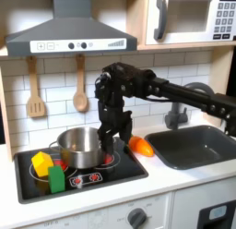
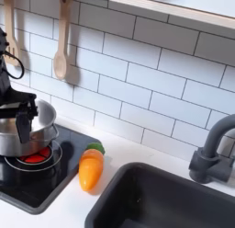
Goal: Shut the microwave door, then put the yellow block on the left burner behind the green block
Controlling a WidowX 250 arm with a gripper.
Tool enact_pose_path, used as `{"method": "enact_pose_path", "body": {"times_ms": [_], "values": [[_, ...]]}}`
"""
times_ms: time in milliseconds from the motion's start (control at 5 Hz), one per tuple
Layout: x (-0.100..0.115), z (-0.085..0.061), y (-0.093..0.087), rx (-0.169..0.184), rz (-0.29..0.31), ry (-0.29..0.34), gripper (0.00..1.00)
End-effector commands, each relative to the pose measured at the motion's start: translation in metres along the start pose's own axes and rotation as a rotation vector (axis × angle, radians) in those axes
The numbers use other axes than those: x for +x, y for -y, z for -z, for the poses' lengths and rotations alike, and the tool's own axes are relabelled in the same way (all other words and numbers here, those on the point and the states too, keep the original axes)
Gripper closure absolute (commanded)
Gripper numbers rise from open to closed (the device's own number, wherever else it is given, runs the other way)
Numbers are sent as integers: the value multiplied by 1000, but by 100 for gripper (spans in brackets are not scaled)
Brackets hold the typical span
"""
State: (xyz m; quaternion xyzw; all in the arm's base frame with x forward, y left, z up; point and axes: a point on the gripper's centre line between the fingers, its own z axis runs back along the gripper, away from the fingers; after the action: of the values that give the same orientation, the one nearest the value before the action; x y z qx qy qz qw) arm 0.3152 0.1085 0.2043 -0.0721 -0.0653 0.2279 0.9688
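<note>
This is looking like a child's toy kitchen. White tile is running along the wall behind the gripper [image 1: 106, 134], with a wooden spatula [image 1: 35, 92] and a wooden spoon [image 1: 80, 88] hanging on it. A grey range hood [image 1: 68, 31] is sitting above the gripper, and a white microwave [image 1: 194, 18] is sitting higher, toward the first exterior view's right. A black stovetop [image 1: 120, 170] is lying below the gripper, a steel pot [image 1: 79, 146] standing on it. A dark sink [image 1: 191, 148] with a grey faucet [image 2: 212, 149] is lying to the first exterior view's right.
</note>
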Motion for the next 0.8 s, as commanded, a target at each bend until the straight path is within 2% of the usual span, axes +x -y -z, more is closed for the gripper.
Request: {"method": "enact_pose_path", "body": {"times_ms": [0, 400, 600], "values": [[-21, 2, 11, -2, 86, -18, 0], [-53, 8, 28, 12, 235, -45, 0], [-69, 8, 35, 57, 320, -54, 0]]}}
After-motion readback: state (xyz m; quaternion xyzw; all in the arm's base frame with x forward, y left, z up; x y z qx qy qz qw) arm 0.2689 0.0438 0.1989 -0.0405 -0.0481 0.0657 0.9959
